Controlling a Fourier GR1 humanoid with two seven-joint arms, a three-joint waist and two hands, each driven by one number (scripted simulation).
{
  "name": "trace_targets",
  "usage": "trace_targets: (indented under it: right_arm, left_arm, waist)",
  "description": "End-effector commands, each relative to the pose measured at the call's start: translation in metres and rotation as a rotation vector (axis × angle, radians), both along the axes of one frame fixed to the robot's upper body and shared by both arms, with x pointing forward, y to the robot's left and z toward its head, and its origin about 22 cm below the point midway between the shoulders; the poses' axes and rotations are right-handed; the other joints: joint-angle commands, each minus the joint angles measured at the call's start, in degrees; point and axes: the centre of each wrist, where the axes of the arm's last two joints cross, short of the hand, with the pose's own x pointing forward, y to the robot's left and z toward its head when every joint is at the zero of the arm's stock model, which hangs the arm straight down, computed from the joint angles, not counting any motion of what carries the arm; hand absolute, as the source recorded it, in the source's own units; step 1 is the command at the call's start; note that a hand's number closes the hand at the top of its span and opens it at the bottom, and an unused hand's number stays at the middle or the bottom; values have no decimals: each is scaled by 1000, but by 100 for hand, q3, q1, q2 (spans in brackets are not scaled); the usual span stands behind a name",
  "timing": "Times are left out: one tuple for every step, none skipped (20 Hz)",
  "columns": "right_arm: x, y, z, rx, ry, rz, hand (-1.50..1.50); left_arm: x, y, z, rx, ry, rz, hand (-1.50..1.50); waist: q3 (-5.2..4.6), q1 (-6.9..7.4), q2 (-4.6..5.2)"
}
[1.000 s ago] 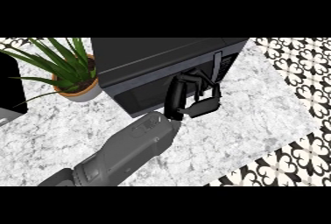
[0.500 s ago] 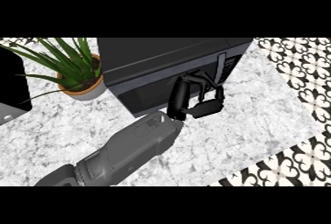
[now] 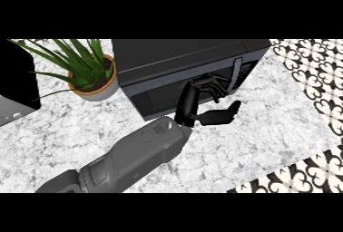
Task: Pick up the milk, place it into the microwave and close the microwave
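One grey forearm (image 3: 134, 158) rises from the lower edge to the microwave (image 3: 188, 68), and its single black hand (image 3: 204, 104) lies against the closed door (image 3: 174, 93), fingers spread and curled round nothing. No milk shows anywhere. Left of the microwave stands one potted plant (image 3: 90, 72) on the marble counter (image 3: 60, 136).
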Motion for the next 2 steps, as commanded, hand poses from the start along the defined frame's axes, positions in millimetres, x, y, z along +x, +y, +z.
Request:
trace_targets:
  right_arm:
    - [-6,-3,1,-14,19,-12,-150]
    - [-6,-2,2,-10,17,-1,-150]
  left_arm:
    - [15,38,-39,46,162,249,-150]
    - [15,35,-36,46,149,238,-150]
  waist:
    - [-10,155,36]
    - [-7,109,51]
